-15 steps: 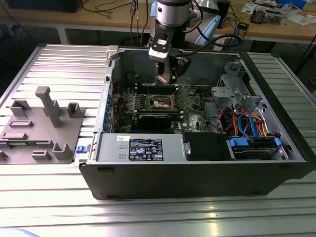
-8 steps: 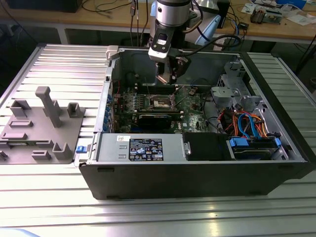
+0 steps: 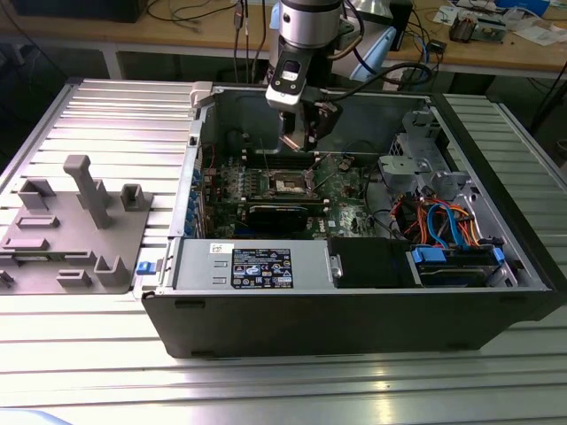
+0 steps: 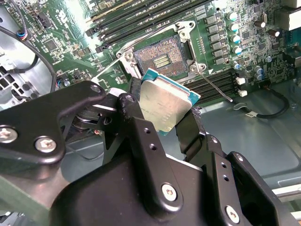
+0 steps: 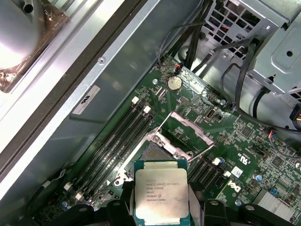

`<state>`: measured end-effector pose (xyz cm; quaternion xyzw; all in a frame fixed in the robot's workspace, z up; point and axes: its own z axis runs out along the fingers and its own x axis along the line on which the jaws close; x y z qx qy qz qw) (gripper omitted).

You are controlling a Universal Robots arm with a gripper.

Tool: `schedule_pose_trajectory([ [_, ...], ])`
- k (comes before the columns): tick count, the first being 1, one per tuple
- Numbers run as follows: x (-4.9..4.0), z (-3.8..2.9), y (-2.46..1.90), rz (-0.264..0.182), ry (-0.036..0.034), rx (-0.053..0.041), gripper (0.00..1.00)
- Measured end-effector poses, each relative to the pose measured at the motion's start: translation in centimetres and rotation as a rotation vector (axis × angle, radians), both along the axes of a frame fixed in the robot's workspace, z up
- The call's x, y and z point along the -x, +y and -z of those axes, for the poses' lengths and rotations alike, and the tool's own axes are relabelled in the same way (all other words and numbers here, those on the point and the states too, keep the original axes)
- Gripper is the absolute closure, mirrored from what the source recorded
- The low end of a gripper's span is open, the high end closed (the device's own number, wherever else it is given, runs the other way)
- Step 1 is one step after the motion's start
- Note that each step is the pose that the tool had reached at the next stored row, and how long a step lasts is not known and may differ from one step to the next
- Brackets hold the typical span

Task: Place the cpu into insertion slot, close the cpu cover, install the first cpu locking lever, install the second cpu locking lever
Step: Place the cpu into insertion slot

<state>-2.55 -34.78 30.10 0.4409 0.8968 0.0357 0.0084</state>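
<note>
The cpu, a flat square chip with a silver-grey top and teal edge, is clamped between my gripper's black fingers, above the motherboard. In the first wrist view the cpu hangs just short of the insertion slot and hides part of it. The insertion slot lies bare, its dark contact field showing. The cpu cover, a silvery frame with a window, is swung up and open beyond the socket. Two thin wire levers stand released. In the exterior view my gripper hovers over the socket.
Long memory slots flank the socket. A black graphics card, the power supply, a drive cage and coloured cables crowd the open case. A grey fixture sits on the table at the exterior view's left.
</note>
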Motion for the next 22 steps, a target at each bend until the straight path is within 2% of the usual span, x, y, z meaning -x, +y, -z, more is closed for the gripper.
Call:
schedule_pose_trajectory([
  [2, 0.00, 0.73, 0.00, 0.001, 0.0001, 0.0001, 0.46],
  [22, 0.00, 0.96, 0.00, 0.032, 0.0001, 0.0048, 0.46],
])
